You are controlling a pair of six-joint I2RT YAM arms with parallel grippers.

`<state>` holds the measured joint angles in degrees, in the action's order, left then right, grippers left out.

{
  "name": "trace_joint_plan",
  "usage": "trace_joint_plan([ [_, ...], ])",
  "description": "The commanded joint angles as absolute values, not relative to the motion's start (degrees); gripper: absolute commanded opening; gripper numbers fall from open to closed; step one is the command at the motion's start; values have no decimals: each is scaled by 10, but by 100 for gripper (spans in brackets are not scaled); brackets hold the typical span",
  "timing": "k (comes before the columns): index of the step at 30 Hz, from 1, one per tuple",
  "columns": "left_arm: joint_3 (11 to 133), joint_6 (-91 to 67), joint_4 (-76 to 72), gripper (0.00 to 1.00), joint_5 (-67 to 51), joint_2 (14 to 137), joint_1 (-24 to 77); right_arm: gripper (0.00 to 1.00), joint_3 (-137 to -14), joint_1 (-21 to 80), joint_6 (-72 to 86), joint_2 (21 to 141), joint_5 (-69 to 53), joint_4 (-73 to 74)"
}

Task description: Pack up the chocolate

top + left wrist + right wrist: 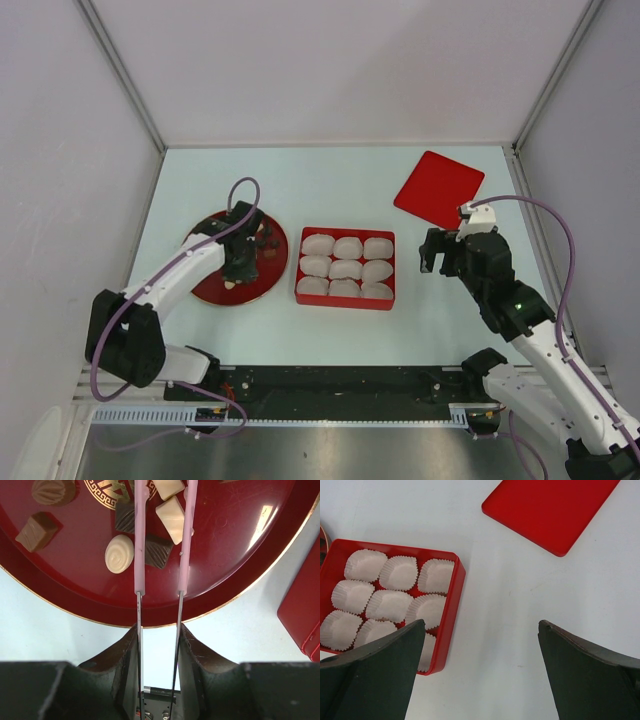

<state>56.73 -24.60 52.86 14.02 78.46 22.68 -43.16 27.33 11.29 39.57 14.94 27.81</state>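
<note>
left pincer (159,645) clenched on pink tongs (139,545), tong arms straddling chocolate (158,551) on plate (240,560), right pincer (481,630) released wide, grasping nothing, box (451,615) at its 9 o'clock

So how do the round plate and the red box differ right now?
The plate is round, dark red with a gold rim; the box is rectangular and brighter red. The plate carries loose chocolates; the box holds nine white paper cups, with no chocolate showing in them. Both lie flat on the table.
</note>
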Motion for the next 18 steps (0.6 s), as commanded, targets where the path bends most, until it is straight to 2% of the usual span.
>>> trace_joint_plan([
  [1,577,-256,528,36,162,792,223,100,-432,277,104,390,149,254],
  [18,570,-252,512,35,173,802,210,100,-426,278,104,386,149,249],
])
